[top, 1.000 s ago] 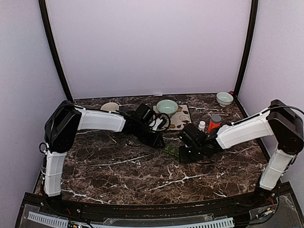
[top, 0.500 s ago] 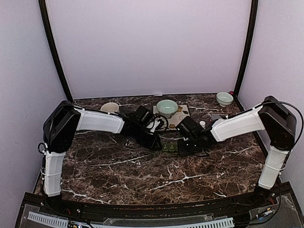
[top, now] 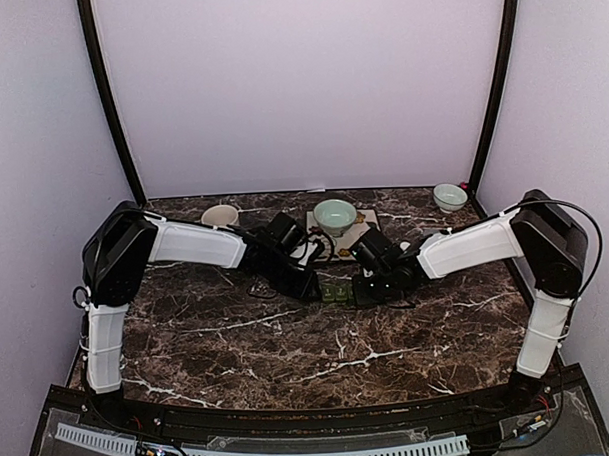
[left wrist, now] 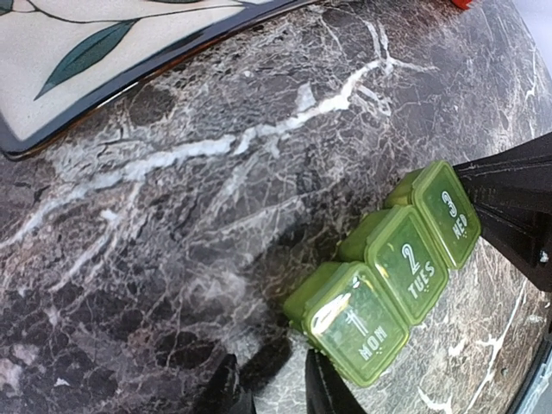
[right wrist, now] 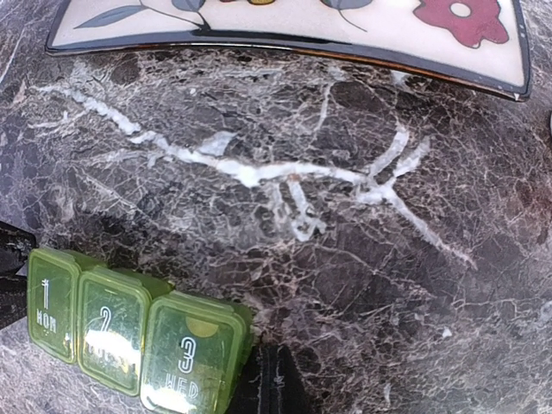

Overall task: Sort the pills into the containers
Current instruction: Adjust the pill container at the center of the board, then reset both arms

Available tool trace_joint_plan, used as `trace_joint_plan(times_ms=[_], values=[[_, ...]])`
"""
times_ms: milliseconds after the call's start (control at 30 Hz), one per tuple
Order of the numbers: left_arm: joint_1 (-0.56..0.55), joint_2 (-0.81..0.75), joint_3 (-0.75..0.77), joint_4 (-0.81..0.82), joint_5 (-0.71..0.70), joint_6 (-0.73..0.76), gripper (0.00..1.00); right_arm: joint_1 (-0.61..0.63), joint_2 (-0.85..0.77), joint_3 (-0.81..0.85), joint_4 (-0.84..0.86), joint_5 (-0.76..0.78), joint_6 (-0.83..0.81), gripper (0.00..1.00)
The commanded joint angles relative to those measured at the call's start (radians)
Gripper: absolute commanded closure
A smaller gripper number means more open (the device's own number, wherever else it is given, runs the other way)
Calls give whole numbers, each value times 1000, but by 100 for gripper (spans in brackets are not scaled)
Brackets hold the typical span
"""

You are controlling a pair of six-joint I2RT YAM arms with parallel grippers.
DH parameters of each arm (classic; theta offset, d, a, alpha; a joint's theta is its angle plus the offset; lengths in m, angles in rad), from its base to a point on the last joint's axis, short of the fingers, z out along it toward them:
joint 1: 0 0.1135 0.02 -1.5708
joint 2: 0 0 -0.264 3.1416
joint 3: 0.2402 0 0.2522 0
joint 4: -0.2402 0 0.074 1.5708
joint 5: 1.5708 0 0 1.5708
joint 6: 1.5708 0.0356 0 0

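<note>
The pill-box strip (left wrist: pixel 388 267) is lying flat on the table (left wrist: pixel 172 216) in the lower right of the left wrist view. It is a row of three joined squarish compartments in glossy, translucent green plastic, with rounded corners and white lid markings reading 1 MON, 2 TUES and 3 WED. All three lids are sitting closed. The table is showing a polished dark brown marble pattern with white veins. In the upper left of that view, the corner of a flat, dark-rimmed cream tray (left wrist: pixel 78 78) painted with leaves is lying well apart from the strip.

The left gripper (left wrist: pixel 272 392) is sitting at the bottom edge with its dark fingers slightly parted. Only marble is showing between them, so it is grasping nothing, and the MON end is lying just beside the finger nearer the right of the frame. The right gripper (right wrist: pixel 272 379) is clenched on nothing, its black tip sitting just beside the WED end at the bottom of the right wrist view.

From above, the strip is lying between both grippers at mid-frame, below a round pale green bowl (top: pixel 334 215).

Compared with a second ago, the right arm is sitting slightly higher in the frame and is now covering most of the small bottles that were showing beside it. The strip is sitting slightly higher in the frame. The left gripper has barely moved.
</note>
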Motion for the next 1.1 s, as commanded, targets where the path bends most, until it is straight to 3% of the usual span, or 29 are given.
trace_joint_plan(times_ms=[0, 133, 467, 667, 733, 833, 1067], values=[[-10, -68, -22, -15, -50, -14, 73, -3, -4, 4, -2, 2, -3, 100], [-4, -88, -21, -21, -98, -25, 69, -2, -44, -18, -19, 29, 3, 99], [6, -147, -18, -49, -174, -36, 66, -3, -143, -40, -76, 90, 1, 82], [5, -354, -117, 29, -315, -31, 57, -1, -365, -94, -60, 176, -9, 68], [5, -473, -193, 106, -386, -11, 50, 0, -452, -118, -45, 237, -20, 62], [5, -613, -308, 234, -524, 46, 40, -12, -556, -129, -45, 369, -41, 42], [6, -833, -534, 507, -814, 190, 23, -100, -677, -102, -103, 667, -38, 13]])
